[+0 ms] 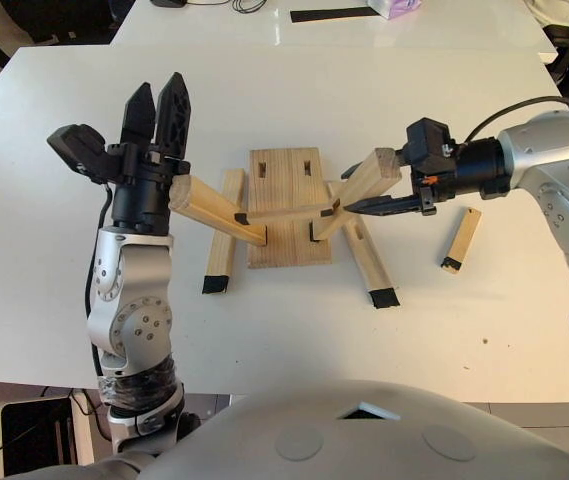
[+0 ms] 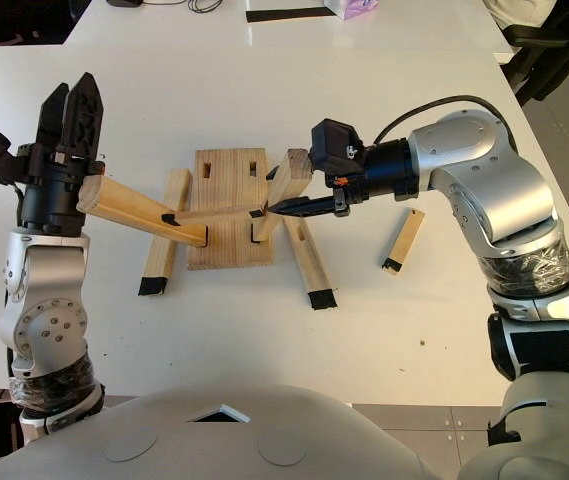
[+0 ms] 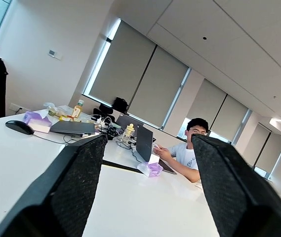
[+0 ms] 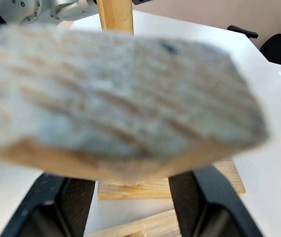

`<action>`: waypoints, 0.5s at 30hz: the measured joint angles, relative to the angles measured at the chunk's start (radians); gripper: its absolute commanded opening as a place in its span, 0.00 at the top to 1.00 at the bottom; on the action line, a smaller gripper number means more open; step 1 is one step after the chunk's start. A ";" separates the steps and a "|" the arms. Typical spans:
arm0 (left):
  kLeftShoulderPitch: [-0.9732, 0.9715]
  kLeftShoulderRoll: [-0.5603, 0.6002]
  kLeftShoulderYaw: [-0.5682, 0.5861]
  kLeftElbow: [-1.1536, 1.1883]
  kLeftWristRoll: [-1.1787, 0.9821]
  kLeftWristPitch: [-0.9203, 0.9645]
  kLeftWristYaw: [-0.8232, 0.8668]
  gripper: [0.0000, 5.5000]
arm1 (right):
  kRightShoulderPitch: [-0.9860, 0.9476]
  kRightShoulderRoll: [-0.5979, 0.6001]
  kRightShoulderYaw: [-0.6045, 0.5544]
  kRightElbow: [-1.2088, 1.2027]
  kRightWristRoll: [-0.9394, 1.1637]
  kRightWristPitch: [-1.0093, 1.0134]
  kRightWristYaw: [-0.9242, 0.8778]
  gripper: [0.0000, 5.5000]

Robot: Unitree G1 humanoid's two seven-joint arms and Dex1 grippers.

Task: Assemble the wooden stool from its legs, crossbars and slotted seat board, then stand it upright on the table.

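Observation:
The slotted seat board [image 1: 286, 240] lies flat on the white table [image 1: 54, 250]. On it, two wooden legs joined by a thin crossbar [image 1: 289, 212] stand in its slots as one frame. My right gripper [image 1: 356, 206] is shut on the right standing leg [image 1: 372, 178], whose end looms close in the right wrist view [image 4: 120, 103]. The left standing leg [image 1: 214, 212] has its upper end against my left wrist. My left gripper [image 1: 160, 84] points upward, open, with nothing between its fingers [image 3: 76, 187]. Two more legs [image 1: 224, 245] [image 1: 369, 265] with black feet lie beside the board.
A short wooden piece [image 1: 461, 240] with a black end lies on the table to the right. A second table [image 1: 264, 25] behind carries a black strip and a purple pack [image 1: 399, 8]. The table's left and far parts offer free room.

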 measured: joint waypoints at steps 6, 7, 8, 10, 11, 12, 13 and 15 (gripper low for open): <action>0.002 -0.015 -0.006 0.001 0.021 -0.014 0.010 0.42 | -0.005 -0.008 0.010 -0.012 -0.001 0.018 -0.012 0.63; 0.002 -0.015 -0.006 0.001 0.020 -0.014 0.011 0.42 | -0.004 -0.008 0.012 -0.005 -0.002 0.017 -0.013 0.63; 0.001 -0.015 -0.006 0.004 0.020 -0.017 0.011 0.42 | -0.003 -0.005 0.014 0.006 -0.002 0.010 -0.013 0.63; -0.003 -0.015 -0.006 0.014 0.020 -0.018 0.011 0.42 | 0.001 0.005 0.015 0.029 -0.001 -0.014 -0.011 0.63; -0.004 -0.015 -0.006 0.018 0.018 -0.018 0.011 0.42 | 0.003 0.008 0.015 0.037 -0.001 -0.027 -0.007 0.63; -0.006 -0.014 -0.006 0.022 0.017 -0.017 0.011 0.42 | 0.007 0.009 0.015 0.046 -0.001 -0.048 -0.002 0.63; -0.007 -0.014 -0.006 0.025 0.014 -0.015 0.009 0.42 | 0.015 0.012 0.013 0.056 0.000 -0.075 0.005 0.63; -0.011 -0.013 -0.008 0.038 0.010 -0.008 0.001 0.42 | 0.036 0.013 0.008 0.069 0.003 -0.128 0.025 0.63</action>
